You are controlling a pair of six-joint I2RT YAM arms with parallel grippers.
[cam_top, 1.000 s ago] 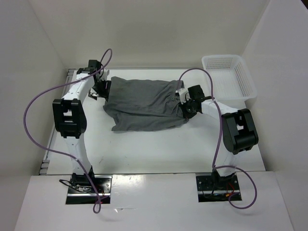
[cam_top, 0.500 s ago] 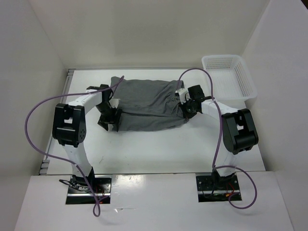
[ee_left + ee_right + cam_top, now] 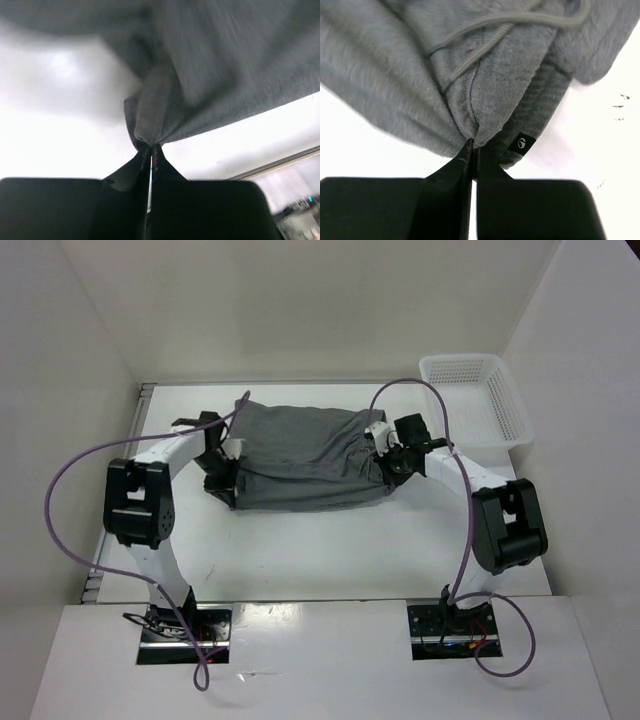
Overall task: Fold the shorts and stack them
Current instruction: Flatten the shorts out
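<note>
The grey shorts [image 3: 305, 458] lie spread across the middle of the white table. My left gripper [image 3: 232, 483] is at their left front corner, shut on a pinch of the grey cloth [image 3: 150, 127]. At the right edge my right gripper [image 3: 385, 462] is shut on the waistband [image 3: 485, 107], where the drawstring [image 3: 485, 35] and a small black label [image 3: 522, 143] show. Both grippers hold the fabric just above the table.
A white basket [image 3: 475, 400] stands at the back right corner of the table [image 3: 330, 545]. White walls close in the back and both sides. Purple cables [image 3: 60, 490] loop off both arms.
My left gripper came from the shorts' back left corner down to the front left corner, and it has shut on the cloth there. The right gripper stayed shut on the waistband.
</note>
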